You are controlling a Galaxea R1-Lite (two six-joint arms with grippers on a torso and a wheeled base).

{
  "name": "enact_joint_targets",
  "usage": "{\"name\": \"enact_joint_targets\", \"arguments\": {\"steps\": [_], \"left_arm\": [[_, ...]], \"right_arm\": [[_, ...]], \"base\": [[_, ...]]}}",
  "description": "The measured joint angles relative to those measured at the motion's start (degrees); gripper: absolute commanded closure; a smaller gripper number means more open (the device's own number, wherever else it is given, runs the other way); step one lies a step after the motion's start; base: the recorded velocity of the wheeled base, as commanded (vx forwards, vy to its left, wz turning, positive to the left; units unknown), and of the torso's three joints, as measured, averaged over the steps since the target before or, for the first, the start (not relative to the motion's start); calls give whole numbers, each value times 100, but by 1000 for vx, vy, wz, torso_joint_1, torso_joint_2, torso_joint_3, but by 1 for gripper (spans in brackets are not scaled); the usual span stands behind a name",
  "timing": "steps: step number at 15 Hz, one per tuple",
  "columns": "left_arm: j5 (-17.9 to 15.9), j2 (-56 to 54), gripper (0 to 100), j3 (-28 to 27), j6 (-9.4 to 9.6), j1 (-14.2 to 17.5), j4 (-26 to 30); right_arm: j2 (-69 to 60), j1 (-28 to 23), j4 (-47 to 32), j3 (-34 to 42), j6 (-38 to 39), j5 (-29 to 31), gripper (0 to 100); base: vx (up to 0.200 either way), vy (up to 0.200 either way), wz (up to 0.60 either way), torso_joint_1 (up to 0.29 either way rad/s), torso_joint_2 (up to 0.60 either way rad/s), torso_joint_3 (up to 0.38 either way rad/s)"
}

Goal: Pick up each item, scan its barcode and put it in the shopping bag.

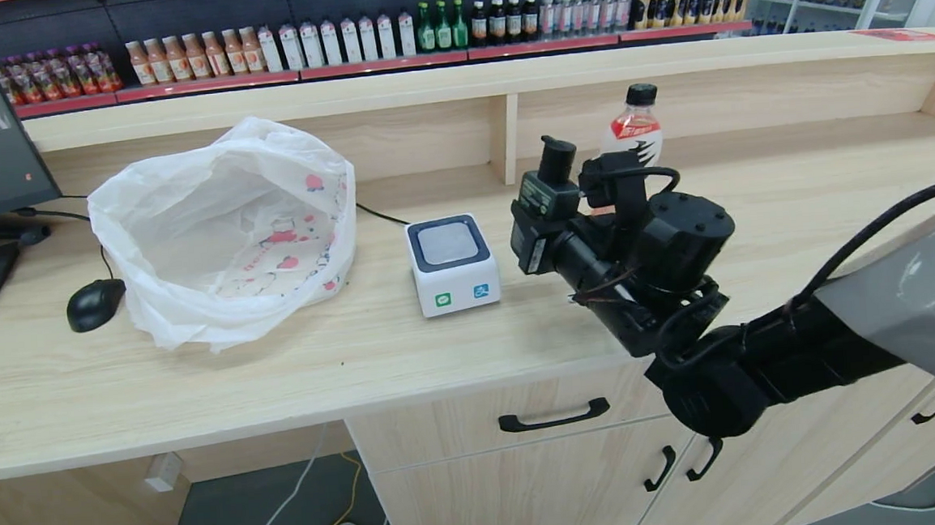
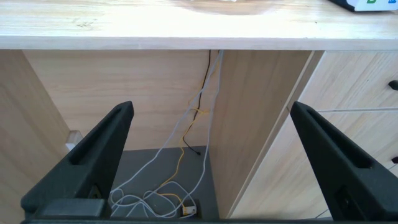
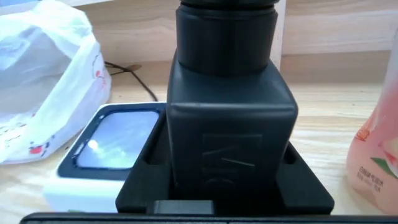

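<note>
- Between the fingers of the right claw (image 1: pixel 556 229) sits a dark square bottle (image 3: pixel 227 118), clamped firmly and raised off the table, probably so its barcode can face the scanner (image 1: pixel 452 263) just beside it.
- Below the table edge, the left claw (image 2: pixel 211 109) hangs spread wide and empty, facing loose cables (image 2: pixel 180 155), seemingly parked out of the way.
- Left of the scanner, the shopping bag (image 1: pixel 222 229) stands open-mouthed, ready to receive items.
- Behind the right arm, a peach-labelled bottle (image 1: pixel 636 126) waits upright.
- Pale wood forms the table (image 1: pixel 360 358), which carries a mouse (image 1: pixel 95 304); drink shelves (image 1: pixel 422 54) line the room behind.
</note>
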State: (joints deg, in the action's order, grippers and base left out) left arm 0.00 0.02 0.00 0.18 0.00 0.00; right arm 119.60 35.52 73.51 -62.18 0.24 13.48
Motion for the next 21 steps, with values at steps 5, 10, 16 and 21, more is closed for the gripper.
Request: {"name": "enact_joint_targets", "arguments": {"steps": [5, 10, 16, 21], "left_arm": [[0, 0, 0, 0, 0, 0, 0], [0, 0, 0, 0, 0, 0, 0], [-2, 0, 0, 0, 0, 0, 0], [0, 0, 0, 0, 0, 0, 0]], "right_arm": [[-1363, 251, 0, 2021, 117, -115, 100], [-3031, 384, -11, 4091, 407, -312, 100], [-3597, 689, 1, 4237, 1381, -1370, 100], [-3427, 728, 28, 3772, 2436, -3043, 100]], "base": [[0, 0, 0, 0, 0, 0], [0, 0, 0, 0, 0, 0], [0, 0, 0, 0, 0, 0], [0, 0, 0, 0, 0, 0]]}}
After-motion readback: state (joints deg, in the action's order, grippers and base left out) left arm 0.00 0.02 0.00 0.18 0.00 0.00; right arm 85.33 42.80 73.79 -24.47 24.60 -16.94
